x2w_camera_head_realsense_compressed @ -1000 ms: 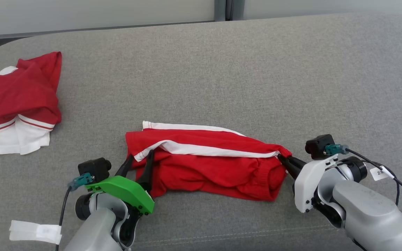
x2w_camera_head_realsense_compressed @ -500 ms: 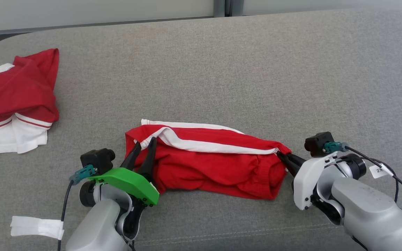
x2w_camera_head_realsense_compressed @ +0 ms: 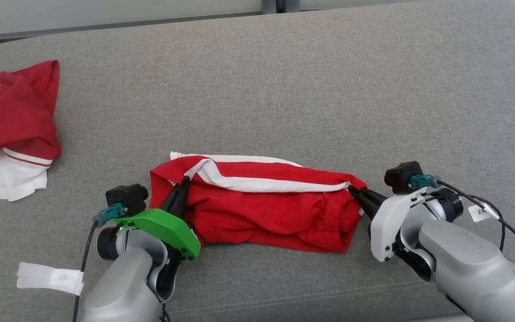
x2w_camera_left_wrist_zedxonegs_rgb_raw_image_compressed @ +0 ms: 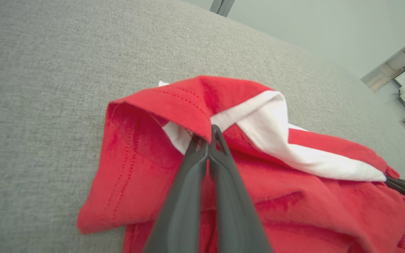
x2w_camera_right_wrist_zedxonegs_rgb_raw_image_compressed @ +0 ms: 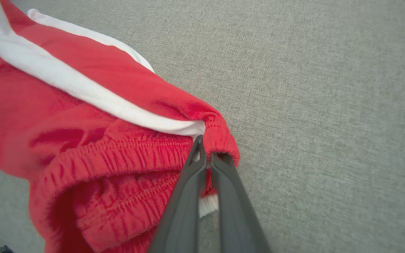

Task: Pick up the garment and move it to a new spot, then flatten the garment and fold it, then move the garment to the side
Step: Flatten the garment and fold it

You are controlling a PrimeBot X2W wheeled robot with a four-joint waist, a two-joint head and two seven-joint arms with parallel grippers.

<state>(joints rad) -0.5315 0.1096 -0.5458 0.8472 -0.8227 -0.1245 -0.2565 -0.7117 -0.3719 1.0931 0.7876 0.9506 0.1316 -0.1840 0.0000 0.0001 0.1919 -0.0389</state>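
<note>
The red knit shorts with white side stripes [x2w_camera_head_realsense_compressed: 262,210] lie bunched in 1 long, low, wrinkled bundle on the grey woven cushion [x2w_camera_head_realsense_compressed: 284,89], toward 6 o'clock from the cushion's middle in the head view. The long axis runs from 9 o'clock to 3 o'clock. 2 white bands follow the 12 o'clock edge, the nearer one broad, the farther one thin. The gathered elastic waistband sits at the 3 o'clock end, its top corner nipped by the closed right gripper [x2w_camera_head_realsense_compressed: 351,188]. The stitched hem sits at the 9 o'clock end, folded over, its corner drawn into a peak in the closed left gripper [x2w_camera_head_realsense_compressed: 185,181].
</note>
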